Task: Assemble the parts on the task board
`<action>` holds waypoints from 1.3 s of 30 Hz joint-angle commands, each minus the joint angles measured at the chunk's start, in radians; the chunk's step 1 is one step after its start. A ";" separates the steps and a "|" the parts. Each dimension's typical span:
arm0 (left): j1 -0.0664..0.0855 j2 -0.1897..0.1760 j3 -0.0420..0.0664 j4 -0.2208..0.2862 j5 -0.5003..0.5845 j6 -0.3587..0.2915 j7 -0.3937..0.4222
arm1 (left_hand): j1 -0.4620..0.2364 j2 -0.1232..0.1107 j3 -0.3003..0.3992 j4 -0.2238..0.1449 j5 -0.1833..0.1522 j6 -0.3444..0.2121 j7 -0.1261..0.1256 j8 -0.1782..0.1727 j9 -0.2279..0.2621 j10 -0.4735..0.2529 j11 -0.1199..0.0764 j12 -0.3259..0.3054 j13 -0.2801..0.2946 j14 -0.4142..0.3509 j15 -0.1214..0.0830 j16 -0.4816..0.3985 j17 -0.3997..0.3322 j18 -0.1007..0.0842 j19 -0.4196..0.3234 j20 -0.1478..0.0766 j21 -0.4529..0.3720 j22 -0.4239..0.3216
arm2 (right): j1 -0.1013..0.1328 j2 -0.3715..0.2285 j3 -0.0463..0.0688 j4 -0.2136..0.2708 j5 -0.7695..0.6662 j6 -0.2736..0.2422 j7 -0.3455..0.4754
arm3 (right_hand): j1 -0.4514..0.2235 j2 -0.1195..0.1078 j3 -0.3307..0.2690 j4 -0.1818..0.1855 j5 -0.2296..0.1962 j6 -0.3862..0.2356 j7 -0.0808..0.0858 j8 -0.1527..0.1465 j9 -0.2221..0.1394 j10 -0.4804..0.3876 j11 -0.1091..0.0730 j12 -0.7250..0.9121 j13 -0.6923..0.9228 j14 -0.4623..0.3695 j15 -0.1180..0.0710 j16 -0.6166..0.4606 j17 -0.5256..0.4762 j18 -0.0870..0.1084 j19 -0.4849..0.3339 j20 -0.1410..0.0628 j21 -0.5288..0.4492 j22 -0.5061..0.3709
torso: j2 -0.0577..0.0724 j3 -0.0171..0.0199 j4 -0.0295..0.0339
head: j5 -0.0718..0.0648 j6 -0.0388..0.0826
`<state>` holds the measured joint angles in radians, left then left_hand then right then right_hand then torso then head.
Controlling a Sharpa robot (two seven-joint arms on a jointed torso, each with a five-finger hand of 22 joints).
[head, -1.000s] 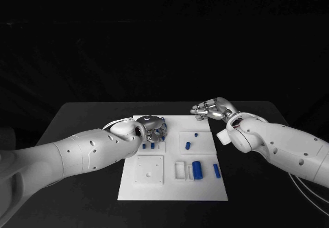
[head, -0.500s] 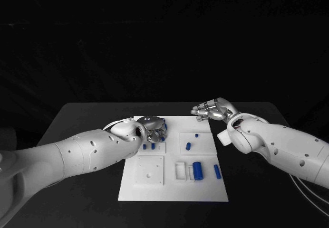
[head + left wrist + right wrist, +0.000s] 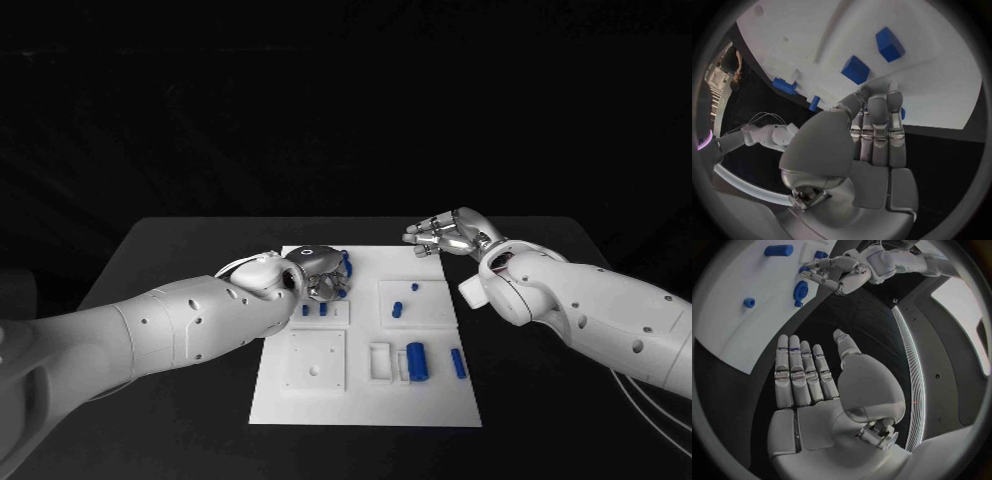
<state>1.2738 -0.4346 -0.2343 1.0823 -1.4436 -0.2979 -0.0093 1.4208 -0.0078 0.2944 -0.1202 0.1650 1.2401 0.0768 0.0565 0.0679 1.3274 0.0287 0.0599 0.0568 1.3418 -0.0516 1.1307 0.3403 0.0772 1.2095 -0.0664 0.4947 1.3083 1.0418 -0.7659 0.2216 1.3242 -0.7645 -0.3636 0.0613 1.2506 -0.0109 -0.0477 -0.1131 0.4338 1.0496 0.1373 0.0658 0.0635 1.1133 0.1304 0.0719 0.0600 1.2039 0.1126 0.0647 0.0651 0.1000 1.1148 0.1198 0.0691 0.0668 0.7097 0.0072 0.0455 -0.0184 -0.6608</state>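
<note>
Head view, left hand [image 3: 320,272] over task board [image 3: 366,405] far edge, right hand [image 3: 450,235] beyond corner.

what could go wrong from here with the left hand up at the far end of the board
The left hand sits low over the task board, right by the small blue parts near its far left corner; a careless sweep might knock them out of place. Its fingers hide whatever lies beneath them in the head view, so a poor grasp could go unnoticed. The right hand hovers open past the board's far right corner, too far off to steady anything.
</note>
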 commanded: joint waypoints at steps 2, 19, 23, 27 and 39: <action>-0.001 -0.010 0.006 0.020 0.040 -0.030 0.006 | -0.007 0.005 -0.001 -0.008 0.002 0.013 0.007 0.007 -0.001 0.004 -0.001 -0.002 0.002 0.005 -0.001 0.004 0.002 0.016 -0.004 -0.004 0.006 0.021 | 0.000 -0.001 0.000 0.001 -0.001 0.004 0.011 | -0.002 -0.009 0.008 -0.001 0.004 0.003 0.005 -0.004 -0.002 -0.008 0.001 -0.005 -0.001 -0.007 0.003 -0.002 -0.001 0.016 -0.006 -0.002 -0.001 -0.001 | 0.000 0.0001 -0.0003 | 0.001 0.002; 0.001 -0.098 0.086 0.121 0.119 0.005 -0.019 | -0.009 0.006 0.001 -0.011 0.000 0.016 0.006 0.007 -0.001 0.007 -0.002 -0.002 0.002 0.007 -0.002 0.005 0.005 0.015 -0.004 -0.005 0.013 0.021 | 0.000 -0.004 0.000 0.000 -0.001 0.005 0.011 | -0.002 -0.009 0.008 -0.001 0.004 0.003 0.005 -0.004 -0.002 -0.008 0.001 -0.005 -0.001 -0.007 0.003 -0.002 -0.001 0.016 -0.006 -0.002 -0.001 -0.001 | -0.001 -0.0011 0.0006 | 0.000 0.005; 0.004 -0.122 0.091 0.139 0.121 0.024 -0.028 | -0.008 0.006 0.001 -0.012 0.000 0.016 0.006 0.007 -0.001 0.007 -0.002 -0.002 0.002 0.007 -0.002 0.006 0.005 0.015 -0.004 -0.005 0.014 0.021 | 0.000 -0.005 0.000 -0.001 -0.001 0.005 0.011 | -0.002 -0.009 0.008 -0.001 0.004 0.003 0.005 -0.004 -0.002 -0.008 0.001 -0.005 -0.001 -0.007 0.003 -0.002 -0.001 0.016 -0.006 -0.002 -0.001 -0.001 | -0.001 -0.0012 0.0013 | 0.001 0.004; 0.005 -0.140 0.093 0.143 0.111 0.043 -0.037 | -0.007 0.006 0.001 -0.013 -0.001 0.017 0.006 0.007 -0.001 0.008 -0.002 -0.002 0.002 0.007 -0.002 0.006 0.006 0.015 -0.006 -0.005 0.015 0.021 | 0.000 -0.006 0.000 -0.001 -0.001 0.005 0.011 | -0.002 -0.009 0.008 -0.001 0.004 0.003 0.005 -0.004 -0.002 -0.008 0.001 -0.005 -0.001 -0.007 0.003 -0.002 -0.001 0.016 -0.006 -0.002 -0.001 -0.001 | -0.001 -0.0012 0.0019 | 0.001 0.002; 0.006 -0.155 0.091 0.120 0.076 0.086 -0.055 | -0.005 0.007 0.000 -0.012 -0.002 0.018 0.006 0.007 -0.001 0.009 -0.002 -0.002 0.002 0.006 -0.002 0.005 0.006 0.014 -0.009 -0.006 0.018 0.021 | 0.000 -0.006 0.000 -0.001 -0.001 0.005 0.011 | -0.002 -0.009 0.008 -0.001 0.004 0.003 0.005 -0.004 -0.002 -0.008 0.001 -0.005 -0.001 -0.007 0.003 -0.002 -0.001 0.016 -0.006 -0.002 -0.001 -0.001 | 0.000 -0.0009 0.0004 | 0.006 0.000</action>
<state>1.2777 -0.5916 -0.1437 1.2045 -1.3499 -0.2450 -0.0536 1.4169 -0.0042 0.2951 -0.1264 0.1643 1.2436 0.0734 0.0569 0.0656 1.3311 0.0252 0.0598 0.0571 1.3417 -0.0515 1.1307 0.3449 0.0764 1.2059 -0.0699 0.5091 1.3082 1.0418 -0.7718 0.2216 1.3223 -0.7644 -0.3636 0.0614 1.2505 -0.0108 -0.0478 -0.1131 0.4338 1.0496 0.1372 0.0658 0.0635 1.1133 0.1304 0.0719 0.0601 1.2039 0.1126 0.0647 0.0652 0.1000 1.1149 0.1198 0.0691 0.0669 0.7093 0.0057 0.0468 -0.0130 -0.6607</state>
